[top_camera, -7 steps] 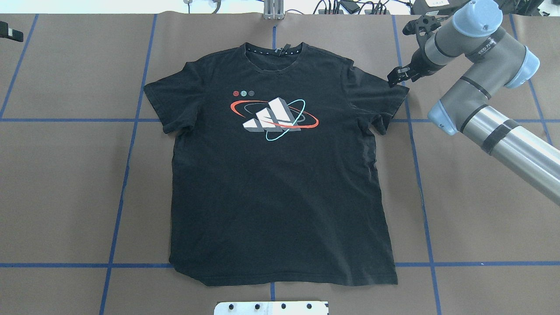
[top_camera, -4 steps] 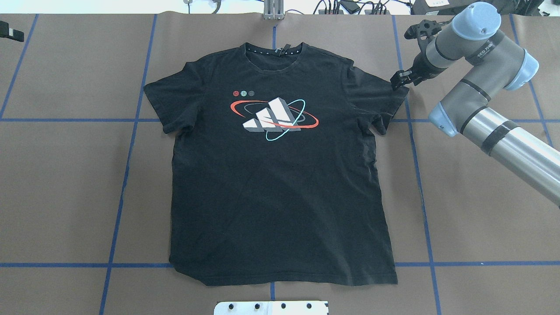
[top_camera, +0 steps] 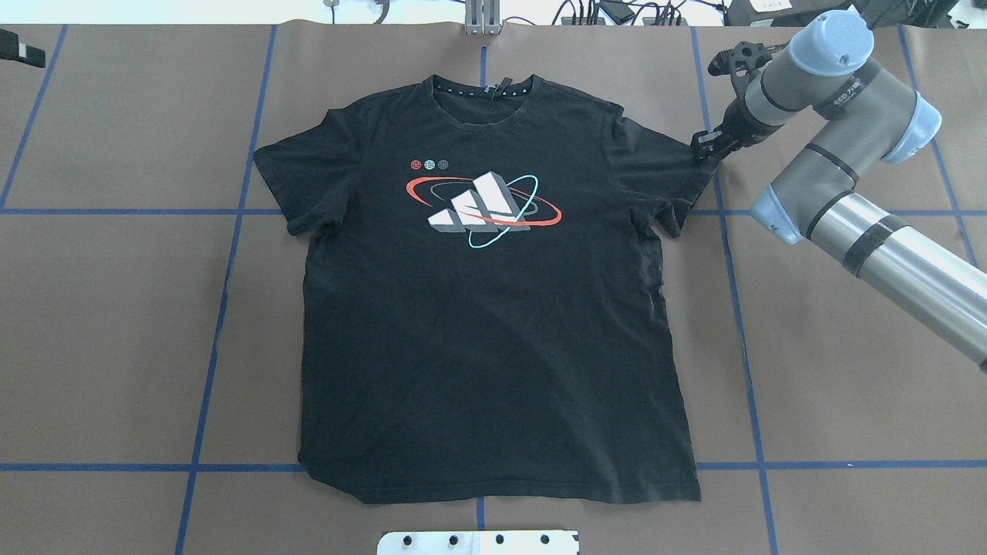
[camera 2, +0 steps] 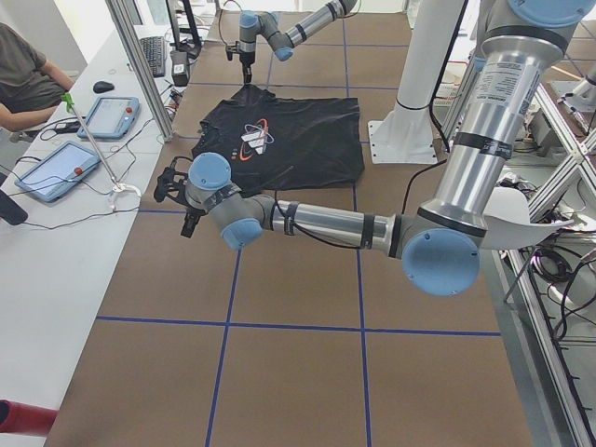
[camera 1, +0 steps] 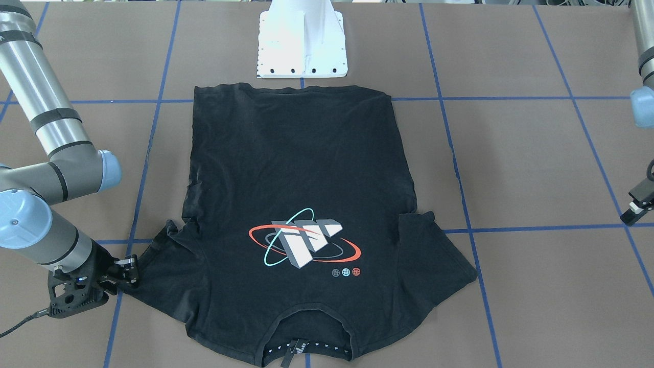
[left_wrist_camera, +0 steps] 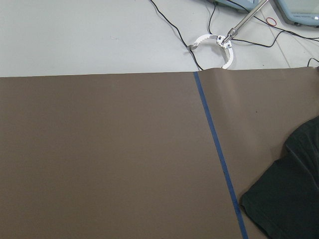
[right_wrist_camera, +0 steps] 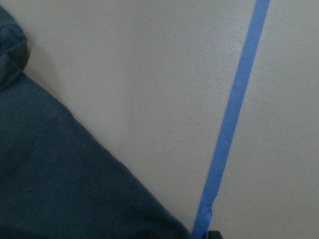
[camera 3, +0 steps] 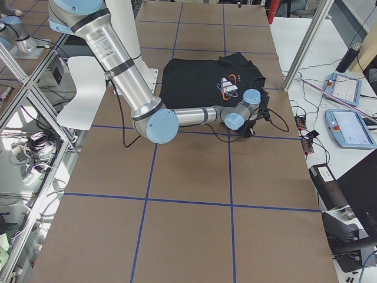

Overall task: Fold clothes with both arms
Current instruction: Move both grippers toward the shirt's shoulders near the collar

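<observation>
A: Front-facing: the black T-shirt [camera 1: 296,168] lies flat on the table [camera 1: 511,168]. The right gripper [camera 1: 130,271] is at its 8 o'clock, jaws narrowed about the sleeve tip [camera 1: 153,258]; can't tell if it's clamped

B: Overhead: the left gripper [top_camera: 19,50] is off at 10 o'clock, state unreadable. Cloth's likely light and limp, so take the hems

No word reads clearly anywhere. The black short-sleeved T-shirt [top_camera: 493,324] bears a wordless three-bar emblem [top_camera: 482,204] ringed by orbits, and three small round dots. The silver-grey right arm [top_camera: 887,247] carries a band of small lettering [top_camera: 842,91] — too small to read.
</observation>
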Controlling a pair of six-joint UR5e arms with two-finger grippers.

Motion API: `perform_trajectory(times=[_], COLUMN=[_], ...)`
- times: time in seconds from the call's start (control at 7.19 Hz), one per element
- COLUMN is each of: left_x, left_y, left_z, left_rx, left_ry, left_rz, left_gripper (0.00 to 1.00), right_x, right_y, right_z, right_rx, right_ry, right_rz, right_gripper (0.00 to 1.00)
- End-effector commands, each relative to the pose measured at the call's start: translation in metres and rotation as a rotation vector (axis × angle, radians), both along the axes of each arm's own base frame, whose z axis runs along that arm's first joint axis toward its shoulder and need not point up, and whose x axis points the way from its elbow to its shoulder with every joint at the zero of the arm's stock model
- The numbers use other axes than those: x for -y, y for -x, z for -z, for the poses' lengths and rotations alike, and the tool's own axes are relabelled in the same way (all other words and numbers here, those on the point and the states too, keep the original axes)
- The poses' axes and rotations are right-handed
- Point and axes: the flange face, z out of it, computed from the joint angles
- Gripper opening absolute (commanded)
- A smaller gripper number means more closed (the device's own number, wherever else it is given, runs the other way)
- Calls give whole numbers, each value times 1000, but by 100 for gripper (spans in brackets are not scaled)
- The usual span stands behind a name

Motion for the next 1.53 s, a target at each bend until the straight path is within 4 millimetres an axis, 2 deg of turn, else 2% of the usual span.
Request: perform_trajectory(times=[0.0, 0.28, 0.56, 0.7, 0.83, 0.97, 1.11, 1.25, 1.39], left_x=[3, 8, 25, 22, 32, 47, 54, 61, 61], left_y=[-1, -3, -54, -97, -126, -141, -150, -167, -192], left_z=[4, 6, 12, 9, -2, -11, -13, -12, -10], left_rx=[-1, 1, -3, 12, 24, 32, 33, 57, 63], left_ry=[0, 3, 38, 17, -4, -11, -5, -12, -17], left_rz=[0, -1, -4, -10, 20, 35, 32, 52, 77], left_gripper=[100, 100, 100, 100, 100, 100, 100, 100, 100], right_x=[0, 4, 18, 24, 28, 21, 12, 4, -3], right_y=[0, 0, 21, 33, 60, 95, 135, 167, 186], right_z=[6, 46, 124, 160, 191, 209, 225, 237, 241], right_rx=[12, 83, 173, 204, 208, 185, 161, 137, 134], right_ry=[-3, -21, 18, 37, 39, 15, 5, -2, 32], right_rz=[2, 26, -18, -44, -51, -83, -118, -161, -226], right_gripper=[0, 0, 0, 0, 0, 0, 0, 0, 20])
